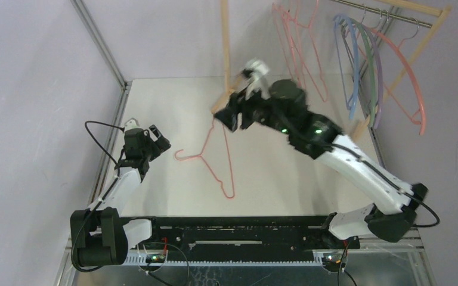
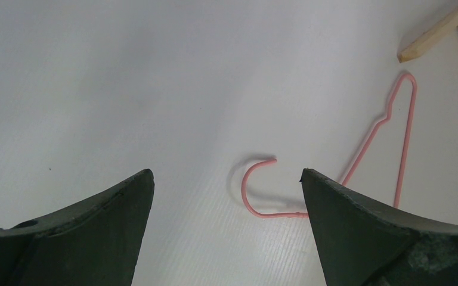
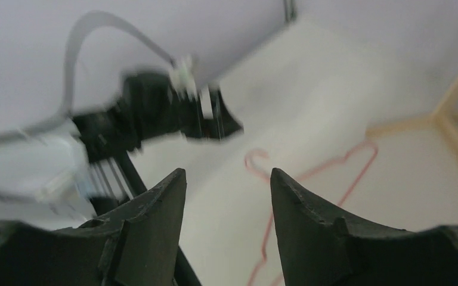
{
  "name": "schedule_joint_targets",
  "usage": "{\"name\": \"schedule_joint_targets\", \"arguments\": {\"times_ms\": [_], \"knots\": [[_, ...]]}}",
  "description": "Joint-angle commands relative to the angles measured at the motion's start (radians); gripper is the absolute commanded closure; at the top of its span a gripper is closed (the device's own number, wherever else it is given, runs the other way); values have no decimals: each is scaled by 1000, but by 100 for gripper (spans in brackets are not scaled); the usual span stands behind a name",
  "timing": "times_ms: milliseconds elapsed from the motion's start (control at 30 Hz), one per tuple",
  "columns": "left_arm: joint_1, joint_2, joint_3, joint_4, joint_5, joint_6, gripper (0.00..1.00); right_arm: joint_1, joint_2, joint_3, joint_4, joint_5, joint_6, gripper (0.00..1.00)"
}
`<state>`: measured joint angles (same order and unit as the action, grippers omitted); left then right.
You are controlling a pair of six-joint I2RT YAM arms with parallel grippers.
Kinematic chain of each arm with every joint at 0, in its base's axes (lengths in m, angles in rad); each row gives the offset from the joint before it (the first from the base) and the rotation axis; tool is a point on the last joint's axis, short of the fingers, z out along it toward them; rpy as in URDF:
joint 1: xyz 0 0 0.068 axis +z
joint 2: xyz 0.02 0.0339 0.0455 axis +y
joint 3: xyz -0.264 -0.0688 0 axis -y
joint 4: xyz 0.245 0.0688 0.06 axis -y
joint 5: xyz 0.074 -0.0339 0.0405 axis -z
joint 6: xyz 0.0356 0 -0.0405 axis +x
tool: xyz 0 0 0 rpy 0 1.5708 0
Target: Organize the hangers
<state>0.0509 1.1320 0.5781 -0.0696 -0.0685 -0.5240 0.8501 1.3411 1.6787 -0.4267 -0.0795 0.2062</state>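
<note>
One pink wire hanger (image 1: 186, 159) lies flat on the white table, its hook pointing left. My left gripper (image 1: 155, 140) hovers open just left of that hook, which shows between its fingers in the left wrist view (image 2: 244, 190); nothing is held. My right gripper (image 1: 229, 116) hangs open and empty above the hanger's far corner, and its blurred view looks down on the pink wire hanger (image 3: 247, 162). Other pink wire hangers (image 1: 298, 36) hang on the rail (image 1: 387, 13) at the back, beside thick blue (image 1: 347, 65), green, lilac and salmon (image 1: 414, 83) ones.
The pale wooden rack has a post (image 1: 225, 42) behind the right gripper and a foot (image 2: 435, 36) on the table near the hanger's tip. A metal frame bar (image 1: 110, 149) runs along the table's left edge. The left arm's gripper (image 3: 155, 113) shows in the right wrist view.
</note>
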Motion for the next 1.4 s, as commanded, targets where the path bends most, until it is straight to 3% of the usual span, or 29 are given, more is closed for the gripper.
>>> {"name": "schedule_joint_targets", "arguments": {"times_ms": [0,233,533,933,1367], "knots": [[-2,-10,25,35,-11,-13,2,76,129,-165,-101,-18,-86,39],[-3,-15,9,43,-9,-24,2,145,386,-136,-145,-38,-147,44],[-3,-35,-7,51,1,-33,2,164,604,-54,-147,14,-146,46],[-3,-52,-15,52,23,-40,2,156,761,-47,-115,69,-114,49],[-2,-55,-3,32,27,-33,2,150,820,-40,-132,140,-75,50]]}}
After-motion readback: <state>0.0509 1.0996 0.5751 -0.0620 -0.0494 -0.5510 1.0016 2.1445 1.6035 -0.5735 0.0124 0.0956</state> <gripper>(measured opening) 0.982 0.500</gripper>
